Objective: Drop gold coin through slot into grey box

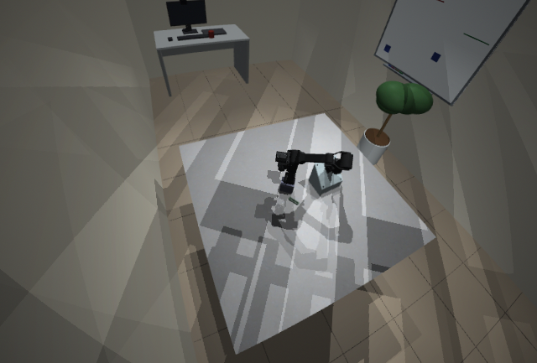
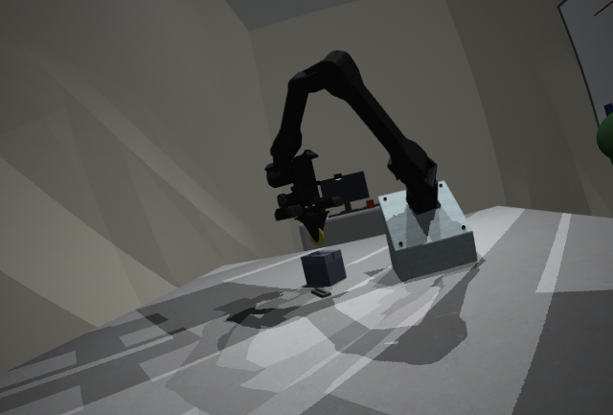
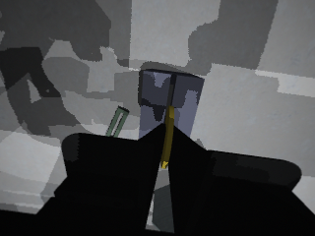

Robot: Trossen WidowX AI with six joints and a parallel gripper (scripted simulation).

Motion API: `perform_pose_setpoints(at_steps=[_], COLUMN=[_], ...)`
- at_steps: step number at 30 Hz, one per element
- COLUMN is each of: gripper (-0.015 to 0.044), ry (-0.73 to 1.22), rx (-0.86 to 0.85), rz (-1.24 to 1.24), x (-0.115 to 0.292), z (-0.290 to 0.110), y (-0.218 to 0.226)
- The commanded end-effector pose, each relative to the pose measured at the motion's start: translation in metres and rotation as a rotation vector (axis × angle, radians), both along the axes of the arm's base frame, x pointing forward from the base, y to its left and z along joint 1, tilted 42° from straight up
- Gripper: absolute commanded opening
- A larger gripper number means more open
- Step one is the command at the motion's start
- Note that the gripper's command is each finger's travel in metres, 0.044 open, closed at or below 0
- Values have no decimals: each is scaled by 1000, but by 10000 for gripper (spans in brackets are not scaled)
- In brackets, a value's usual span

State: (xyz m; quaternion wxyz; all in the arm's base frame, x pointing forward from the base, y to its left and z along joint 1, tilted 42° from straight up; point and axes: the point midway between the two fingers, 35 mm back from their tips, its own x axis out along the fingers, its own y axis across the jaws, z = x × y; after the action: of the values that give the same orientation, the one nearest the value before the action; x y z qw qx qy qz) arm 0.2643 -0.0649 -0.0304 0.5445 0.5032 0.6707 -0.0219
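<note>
The gold coin [image 2: 320, 238] [image 3: 168, 143] is held on edge between the fingertips of my gripper [image 2: 315, 237], which is shut on it. The closed grey box [image 1: 286, 188] [image 2: 324, 269] [image 3: 191, 105] stands below, with a visible gap between coin and lid in the exterior view. In the wrist view the lid slot [image 3: 171, 88] runs up from the coin's far end, nearly in line with it; the coin leans slightly across that line. Fingers and coin hide the near part of the lid. The dark-green holder [image 1: 293, 200] [image 2: 321, 293] [image 3: 112, 122] lies beside the box, empty.
The arm's pale blue-grey base block [image 1: 324, 181] [image 2: 433, 254] stands to the right of the box in the top and exterior views. Box and holder are on the pale table top [image 1: 303, 285]. A desk with a monitor [image 1: 186, 12] and a potted plant [image 1: 375, 147] stand beyond the table.
</note>
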Motion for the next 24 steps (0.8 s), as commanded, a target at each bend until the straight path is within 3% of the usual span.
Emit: perform_pose_setpoints(at_steps=[1, 24], gripper=[0, 0], ry=[0, 8], rx=[-2, 2], rz=[4, -8], x=[-1, 1], z=[-3, -6], y=[-2, 3])
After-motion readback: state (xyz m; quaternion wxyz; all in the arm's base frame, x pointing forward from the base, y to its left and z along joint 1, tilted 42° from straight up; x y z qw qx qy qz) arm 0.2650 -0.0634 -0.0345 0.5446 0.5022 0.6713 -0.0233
